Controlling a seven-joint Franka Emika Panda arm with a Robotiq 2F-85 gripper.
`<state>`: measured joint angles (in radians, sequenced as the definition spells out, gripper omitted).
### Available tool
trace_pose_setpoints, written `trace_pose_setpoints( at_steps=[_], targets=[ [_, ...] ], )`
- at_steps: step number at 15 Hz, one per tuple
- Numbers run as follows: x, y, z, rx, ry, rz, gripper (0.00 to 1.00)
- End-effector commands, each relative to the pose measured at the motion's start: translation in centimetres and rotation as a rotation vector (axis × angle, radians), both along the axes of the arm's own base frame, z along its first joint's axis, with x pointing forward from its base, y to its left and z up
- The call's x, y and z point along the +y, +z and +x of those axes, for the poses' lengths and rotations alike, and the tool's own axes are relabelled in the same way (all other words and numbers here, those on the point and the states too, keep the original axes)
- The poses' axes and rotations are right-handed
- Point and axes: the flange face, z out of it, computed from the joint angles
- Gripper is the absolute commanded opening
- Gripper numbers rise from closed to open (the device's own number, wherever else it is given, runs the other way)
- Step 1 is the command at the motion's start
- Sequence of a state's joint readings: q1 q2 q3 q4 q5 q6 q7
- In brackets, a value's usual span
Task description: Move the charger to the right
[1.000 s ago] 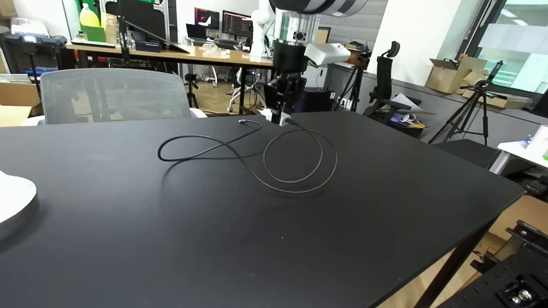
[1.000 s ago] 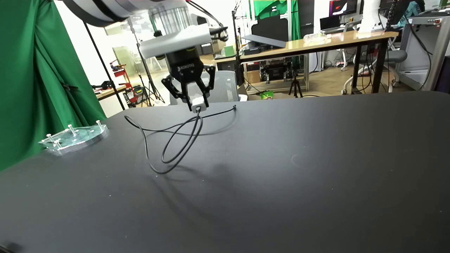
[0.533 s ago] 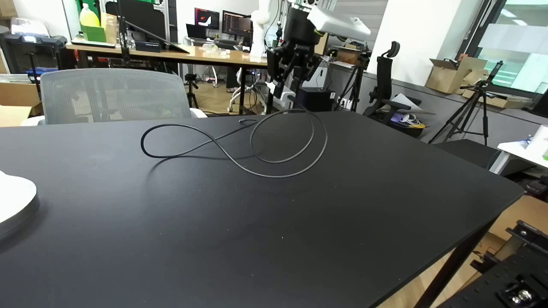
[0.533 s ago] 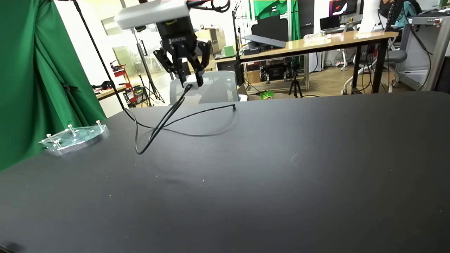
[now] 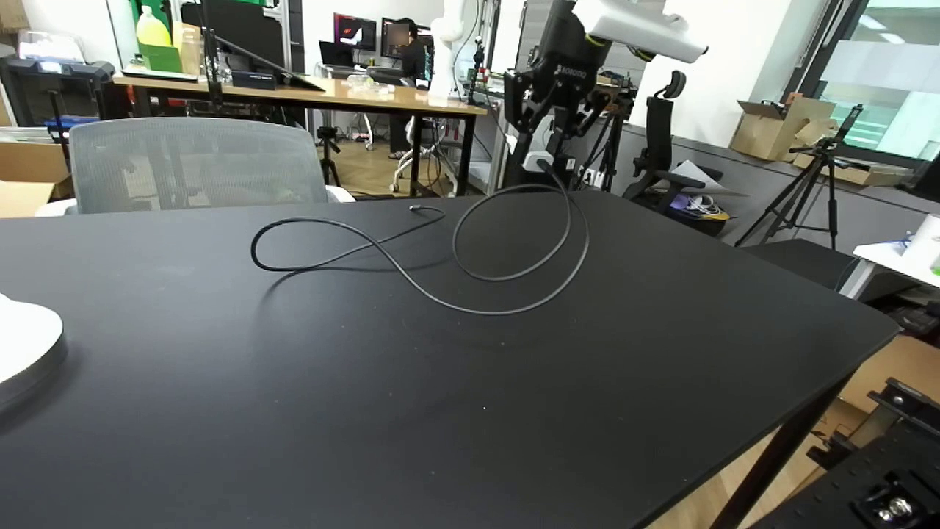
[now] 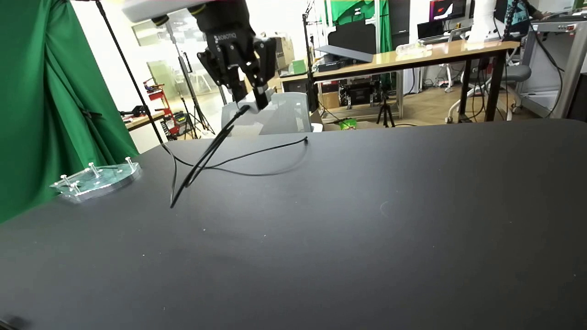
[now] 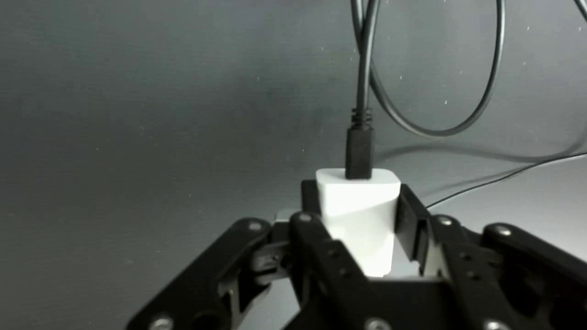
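The charger has a small white plug block with a black cable plugged into its end. My gripper (image 7: 358,199) is shut on the white block (image 7: 359,220), one finger on each side. In both exterior views the gripper (image 5: 542,150) (image 6: 250,95) holds the block (image 5: 537,162) (image 6: 257,101) above the black table, tilted. The black cable (image 5: 499,313) (image 6: 202,165) hangs from the block in loose loops. Its far end lies on the table towards the back edge. In the wrist view the cable (image 7: 363,82) runs away from the block.
The black table (image 5: 411,411) spans the scene. A clear plate with upright bolts (image 6: 98,179) stands on it near a green curtain (image 6: 50,114). A white rounded object (image 5: 26,342) sits at a table side. A grey mesh chair (image 5: 198,165) stands behind the table.
My gripper has risen with the charger block, then moved right in an exterior view. It has tilted. The cable loops have lifted and shifted with it; the cable's far end has stayed put.
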<state>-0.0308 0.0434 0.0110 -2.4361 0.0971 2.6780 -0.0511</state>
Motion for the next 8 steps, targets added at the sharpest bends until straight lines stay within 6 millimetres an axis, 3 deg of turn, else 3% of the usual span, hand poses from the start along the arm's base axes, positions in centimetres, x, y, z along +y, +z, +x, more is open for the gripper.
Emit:
trace_pose_setpoints(
  at_steps=[1,8],
  targets=[
    [0.4,2.0,-5.8,0.035,-0.027,-0.015,0.18],
    [-0.4,5.1,-14.7,0.077,-0.094,-0.040,0.18]
  ],
)
